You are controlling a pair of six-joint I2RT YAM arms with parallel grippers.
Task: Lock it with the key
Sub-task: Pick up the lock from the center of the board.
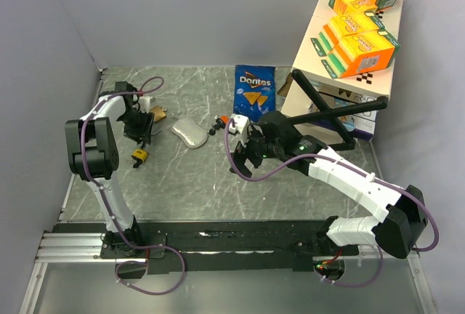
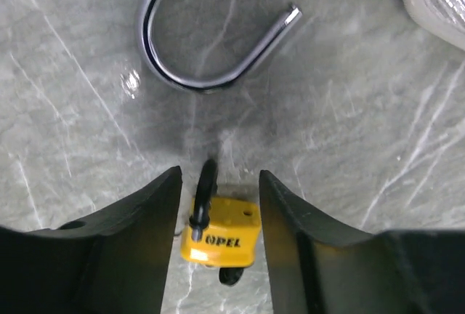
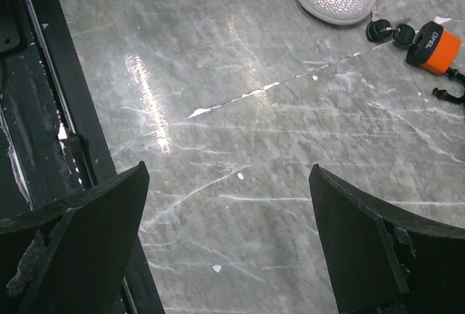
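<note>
While between left jaws, yellow OPEL lock [image 2: 218, 232].

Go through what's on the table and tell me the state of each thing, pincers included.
Left pincer: half open, straddling the yellow padlock, not gripping.
Right pincer: wide open, empty.
Yellow padlock: lying flat on the table, ungripped.
Orange padlock: on the table, keys at one end.
Chrome hook: lying loose, one end free.
Chips bag: lying flat.
</note>
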